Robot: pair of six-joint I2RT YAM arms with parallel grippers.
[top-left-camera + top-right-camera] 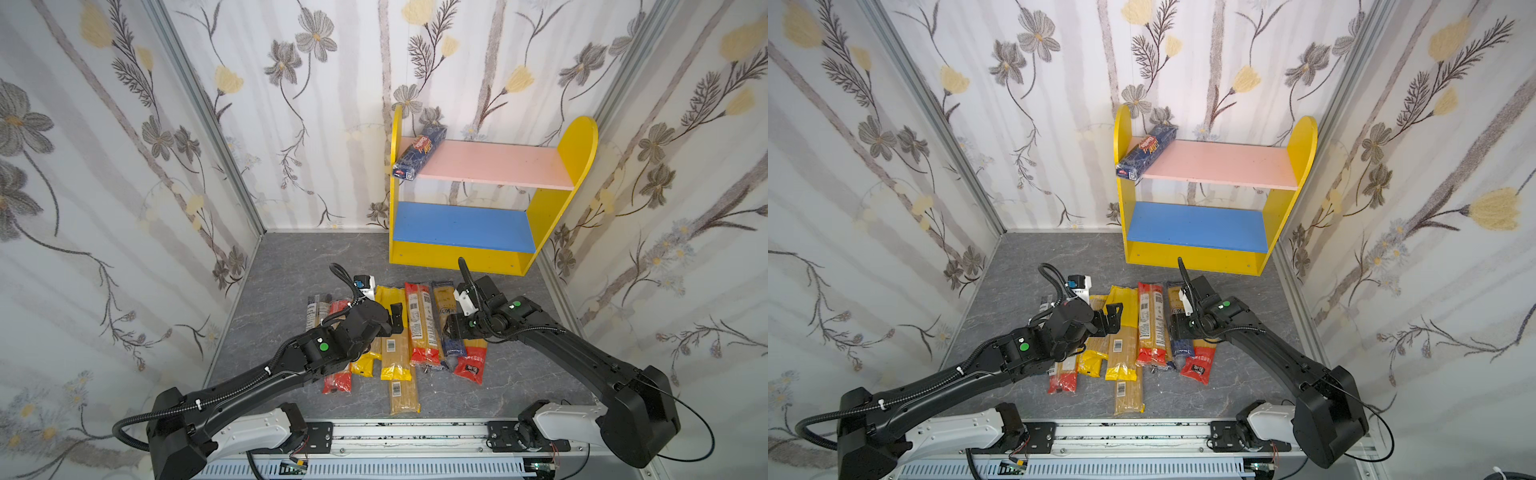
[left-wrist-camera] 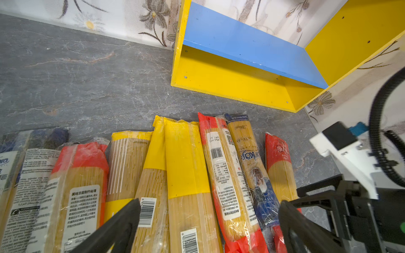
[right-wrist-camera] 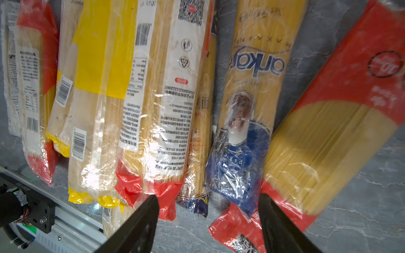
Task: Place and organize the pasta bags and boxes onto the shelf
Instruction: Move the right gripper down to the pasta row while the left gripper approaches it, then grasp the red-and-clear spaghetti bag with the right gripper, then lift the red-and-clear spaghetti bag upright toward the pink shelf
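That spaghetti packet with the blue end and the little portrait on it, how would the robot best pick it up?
Probably from straight above, the right gripper pinching across the narrow width of the blue-ended spaghetti packet near its middle. It lies flat, long and slim, with only a little grey floor between it and the packets on both sides there; its blue end overlaps the red-ended packet.

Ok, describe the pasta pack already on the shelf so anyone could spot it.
Find the two-tier wooden shelf with yellow round-topped sides at the back wall. At the left end of its pink upper board lies a long dark blue pasta box with a red logo. The clear plastic spaghetti packets all lie on the grey floor.
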